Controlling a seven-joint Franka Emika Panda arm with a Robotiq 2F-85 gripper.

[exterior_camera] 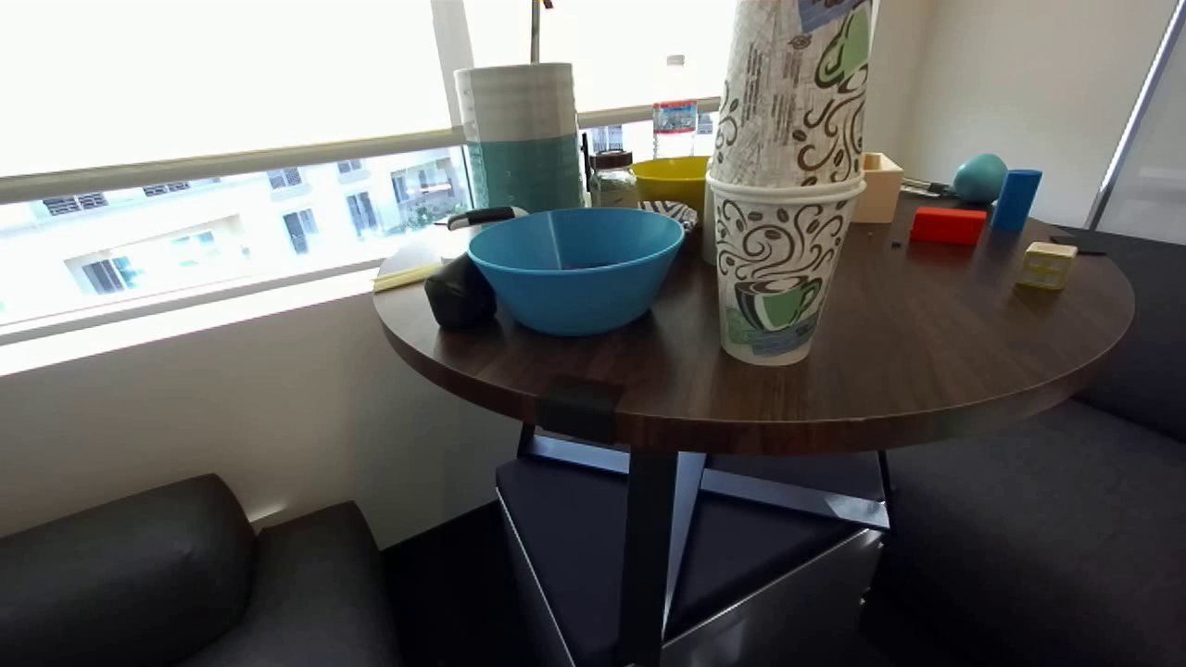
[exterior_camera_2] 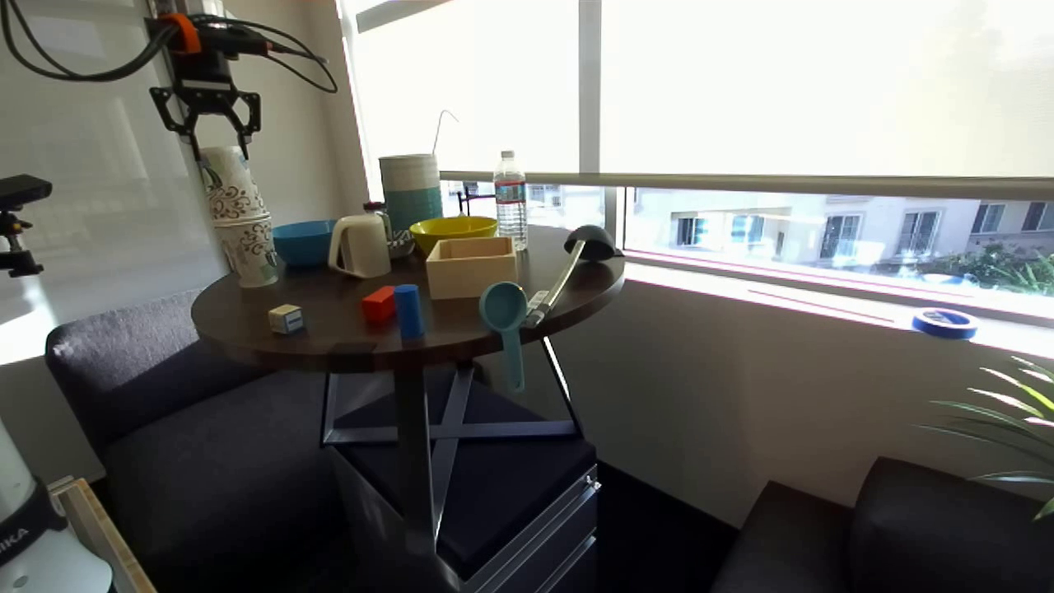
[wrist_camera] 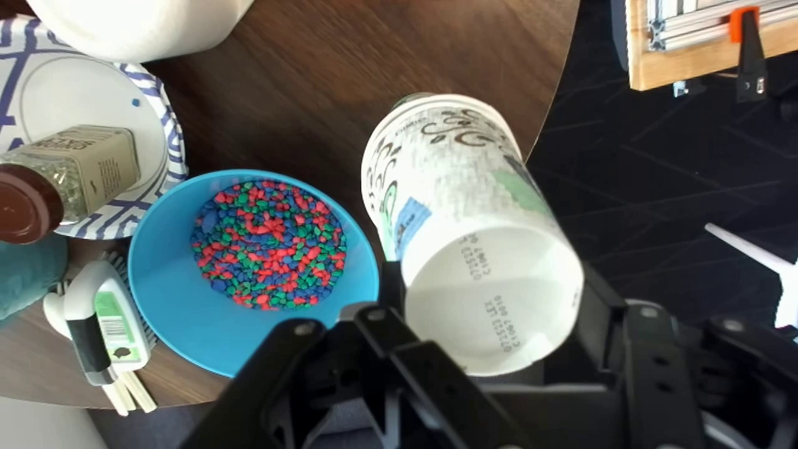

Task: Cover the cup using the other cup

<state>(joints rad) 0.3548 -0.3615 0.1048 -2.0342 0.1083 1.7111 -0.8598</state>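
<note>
The cup (exterior_camera: 783, 278) stands upright on the round table near its edge. It also shows in an exterior view (exterior_camera_2: 249, 257). The other cup (exterior_camera: 788, 111) is upside down on top of it, rim meeting rim, in both exterior views (exterior_camera_2: 230, 185). In the wrist view I look down on the base of the other cup (wrist_camera: 492, 299), which hides nearly all of the cup below. My gripper (exterior_camera_2: 221, 155) points down from above. Its fingers (wrist_camera: 489, 284) lie against both sides of the other cup's base, shut on it. The gripper is out of view in an exterior view.
A blue bowl (exterior_camera: 579, 287) of coloured pebbles (wrist_camera: 268, 243) stands beside the cups. A white pitcher (exterior_camera_2: 362, 247), wooden box (exterior_camera_2: 471, 280), red block (exterior_camera_2: 379, 305), blue cylinder (exterior_camera_2: 409, 313) and small cube (exterior_camera_2: 286, 319) are on the table (exterior_camera_2: 329, 338). A patterned plate (wrist_camera: 62, 93) holds a spice jar (wrist_camera: 93, 162).
</note>
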